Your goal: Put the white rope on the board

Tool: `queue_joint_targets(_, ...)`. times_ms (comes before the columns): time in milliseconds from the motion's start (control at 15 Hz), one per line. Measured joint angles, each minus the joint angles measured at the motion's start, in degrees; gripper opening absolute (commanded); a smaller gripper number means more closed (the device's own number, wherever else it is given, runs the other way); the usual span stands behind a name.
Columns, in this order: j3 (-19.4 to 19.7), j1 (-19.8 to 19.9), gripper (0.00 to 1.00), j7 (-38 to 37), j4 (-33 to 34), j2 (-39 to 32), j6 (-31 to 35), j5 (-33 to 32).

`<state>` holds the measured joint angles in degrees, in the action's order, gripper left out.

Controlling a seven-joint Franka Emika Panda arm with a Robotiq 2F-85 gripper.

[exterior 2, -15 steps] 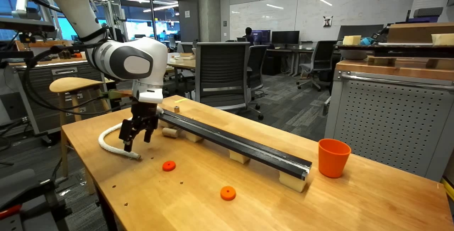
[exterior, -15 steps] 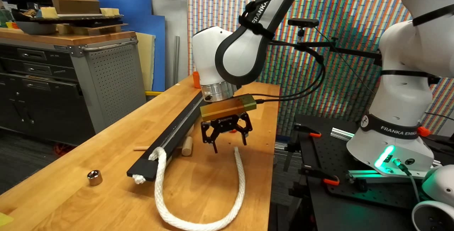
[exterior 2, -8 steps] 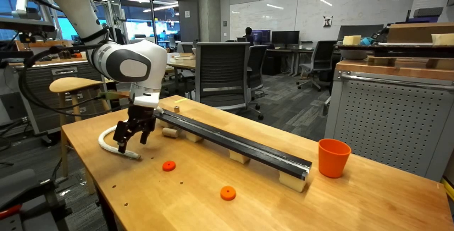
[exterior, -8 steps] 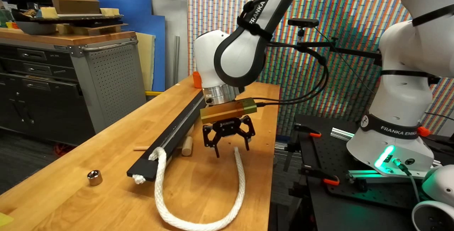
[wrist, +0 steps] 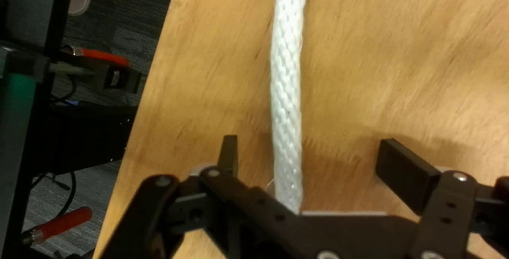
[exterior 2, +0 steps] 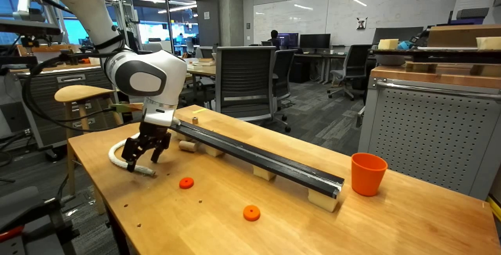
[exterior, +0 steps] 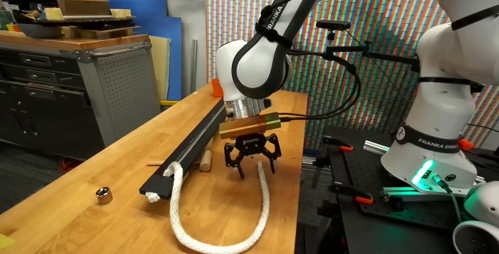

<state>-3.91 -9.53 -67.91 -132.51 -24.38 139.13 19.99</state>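
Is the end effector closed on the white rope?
No, the wrist view shows the end effector open, with tabletop visible on both sides of the white rope.

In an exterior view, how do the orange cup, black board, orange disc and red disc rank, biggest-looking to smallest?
Largest: black board.
Next: orange cup.
Smallest: orange disc and red disc, unranked; the orange one looks slightly bigger but lies nearer the camera.
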Motion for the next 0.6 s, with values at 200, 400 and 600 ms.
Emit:
queue_joint_targets(200, -0.2, 0.2, 0.35, 0.9, 0.0, 0.0, 0.0, 2.2)
queue_joint_targets(400, -0.2, 0.2, 0.11, 1.2, 0.0, -0.2, -0.1, 3.1)
queue_joint_targets(600, -0.2, 0.3, 0.0, 1.3, 0.0, -0.2, -0.5, 3.3)
